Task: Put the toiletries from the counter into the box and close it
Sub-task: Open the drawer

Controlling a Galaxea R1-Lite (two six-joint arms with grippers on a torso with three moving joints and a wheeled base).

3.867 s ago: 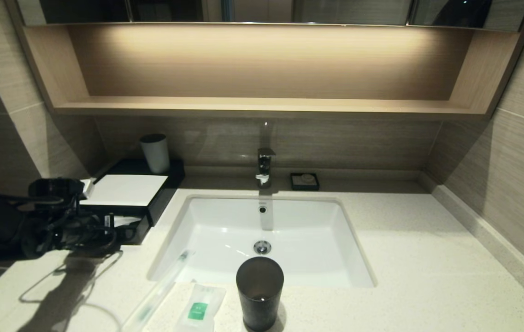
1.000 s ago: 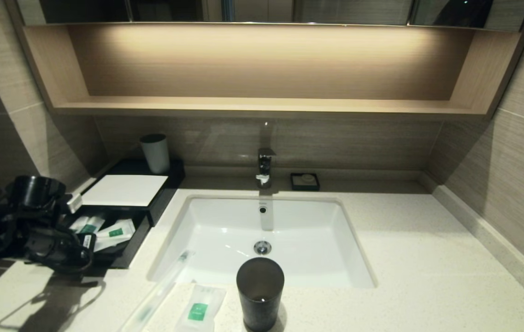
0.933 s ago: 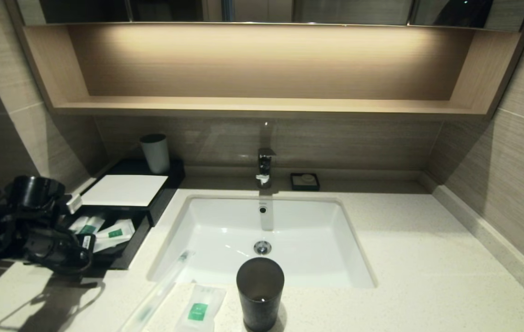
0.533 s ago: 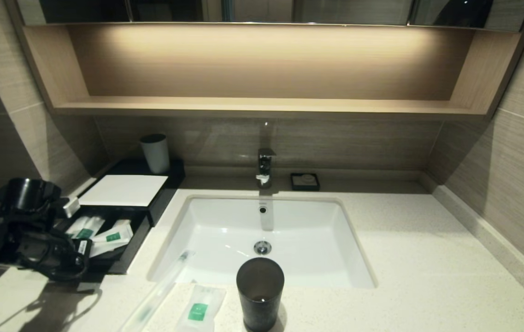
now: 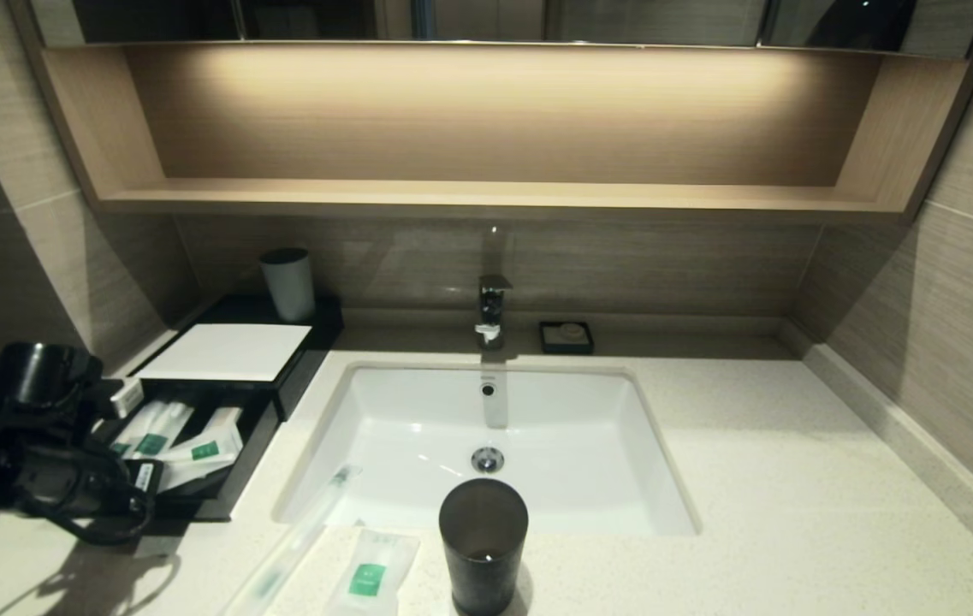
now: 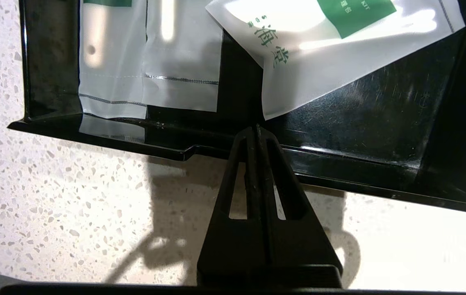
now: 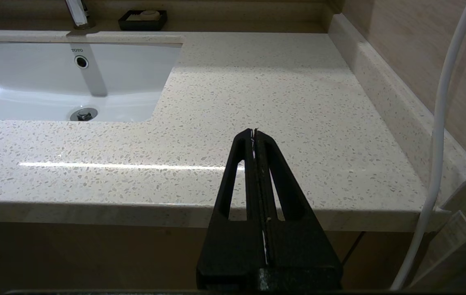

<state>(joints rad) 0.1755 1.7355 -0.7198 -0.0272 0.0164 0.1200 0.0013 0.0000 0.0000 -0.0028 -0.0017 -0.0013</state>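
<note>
Head view: toothbrush (image 5: 298, 535) lying on the counter (image 5: 751, 479) at the near left corner of the sink (image 5: 589, 513), long axis running diagonally, far end poking over the basin rim, near end heading off the picture's bottom edge. Sachet (image 5: 370, 569) sitting flat right beside it, green label facing up, just left of the dark tumbler (image 5: 483, 543). Box (image 5: 298, 359) sitting at the back left with its drawer (image 5: 234, 479) pulled out, holding a few white packets (image 5: 195, 445) with green labels. Pale cup (image 5: 287, 282) standing on the back of the box, soap dish (image 5: 566, 336) sitting by the tap (image 5: 491, 310). Left gripper (image 5: 139, 479) hanging at the drawer's front edge.

Left wrist view: left gripper (image 6: 256, 130) pinched fully shut with nothing in it, tips sitting right at the drawer front (image 6: 339, 180) near the notch, packets (image 6: 175, 57) lying just past it.

Right wrist view: right gripper (image 7: 254, 132) also clamped shut and empty, parked off the counter's near edge, well away from the sink (image 7: 52, 86).
</note>
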